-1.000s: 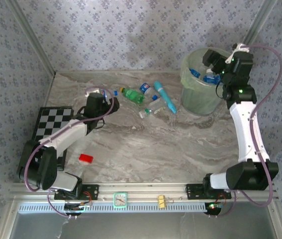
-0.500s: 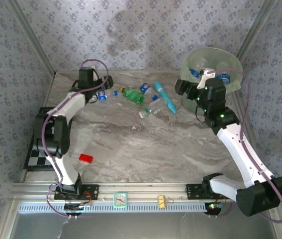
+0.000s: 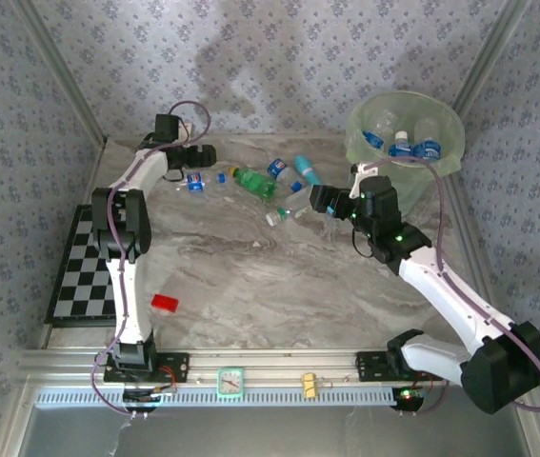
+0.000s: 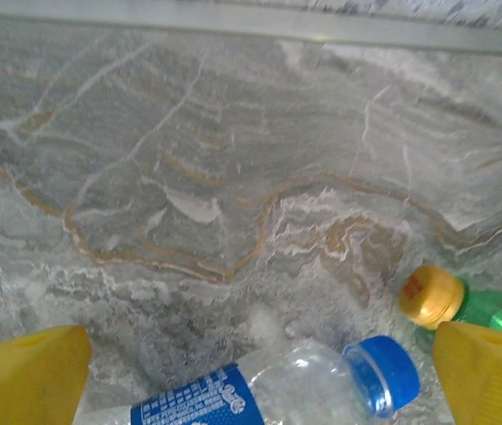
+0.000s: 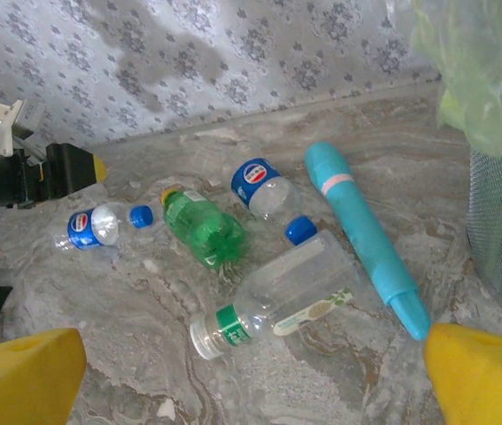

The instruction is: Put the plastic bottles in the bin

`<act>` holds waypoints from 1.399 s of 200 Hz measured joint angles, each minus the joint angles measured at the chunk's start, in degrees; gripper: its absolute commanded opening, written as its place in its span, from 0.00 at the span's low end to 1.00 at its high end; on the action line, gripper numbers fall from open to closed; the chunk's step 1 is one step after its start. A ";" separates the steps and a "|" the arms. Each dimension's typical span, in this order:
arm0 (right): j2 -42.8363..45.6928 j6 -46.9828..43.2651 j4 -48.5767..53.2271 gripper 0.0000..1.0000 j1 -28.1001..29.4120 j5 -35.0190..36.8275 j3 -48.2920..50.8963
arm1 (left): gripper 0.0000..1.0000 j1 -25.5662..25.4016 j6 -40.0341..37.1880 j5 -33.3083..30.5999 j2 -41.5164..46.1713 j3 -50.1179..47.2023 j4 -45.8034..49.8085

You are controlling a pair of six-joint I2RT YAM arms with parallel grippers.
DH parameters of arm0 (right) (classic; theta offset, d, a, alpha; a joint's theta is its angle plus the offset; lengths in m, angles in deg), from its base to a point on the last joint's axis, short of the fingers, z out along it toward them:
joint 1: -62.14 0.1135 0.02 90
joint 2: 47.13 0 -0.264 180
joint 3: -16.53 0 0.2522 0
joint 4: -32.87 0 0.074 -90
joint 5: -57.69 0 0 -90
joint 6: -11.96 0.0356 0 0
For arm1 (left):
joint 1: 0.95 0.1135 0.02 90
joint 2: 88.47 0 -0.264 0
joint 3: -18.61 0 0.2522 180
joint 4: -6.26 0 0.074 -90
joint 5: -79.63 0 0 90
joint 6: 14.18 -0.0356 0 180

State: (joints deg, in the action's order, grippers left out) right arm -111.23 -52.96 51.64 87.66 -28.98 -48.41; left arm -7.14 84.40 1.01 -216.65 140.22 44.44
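Observation:
Several plastic bottles lie at the back of the table. A small clear one with a blue label and blue cap point(image 4: 277, 398) point(image 3: 193, 181) lies between the wide-apart yellow fingers point(image 4: 25, 376) of my open left gripper point(image 4: 259, 381) point(image 3: 199, 162), untouched. A green bottle with a yellow cap point(image 4: 432, 297) point(image 3: 253, 183) lies just beyond its cap. My right gripper point(image 5: 251, 381) point(image 3: 322, 200) hangs open above a clear bottle with a green band point(image 5: 277, 297) point(image 3: 284, 211). Another blue-labelled bottle point(image 5: 259, 186) lies behind it. The pale green bin point(image 3: 446, 124) point(image 5: 490, 106) stands at the back right with three bottles point(image 3: 401, 148) inside.
A teal pen-like tube point(image 5: 366, 235) lies between the bottles and the bin. A small red block point(image 3: 164, 303) sits front left, beside a checkerboard mat point(image 3: 84, 262). Patterned walls close the back and sides.
The right arm has left the bin's mouth and swung down and left over the loose bottles. The left arm has stretched out to the back-left bottle.

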 measured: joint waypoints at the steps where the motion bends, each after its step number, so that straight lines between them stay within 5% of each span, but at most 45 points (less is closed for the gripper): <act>1: 0.00 0.00 0.00 1.00 0.02 0.02 0.00 | 0.97 0.00 -0.04 0.00 -0.02 0.00 0.09; 127: -1.07 1.09 -2.21 1.00 0.15 1.86 0.07 | 0.95 -3.65 0.44 -3.06 10.54 -19.45 -0.31; 198: -2.36 1.70 -2.40 1.00 0.42 1.84 0.07 | 0.93 -8.81 0.26 -9.35 10.45 -19.37 -0.11; 257: -2.32 1.70 -2.38 1.00 0.42 1.90 0.20 | 0.85 -9.60 1.07 -10.91 7.13 -18.38 1.14; 280: -2.32 1.70 -2.32 1.00 0.42 1.92 0.42 | 0.72 -9.68 1.84 -11.06 7.13 -18.49 1.09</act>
State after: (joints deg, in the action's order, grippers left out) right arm -113.55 -51.26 49.33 88.08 -27.06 -47.99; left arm -16.82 86.23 -10.05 -209.52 121.73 45.53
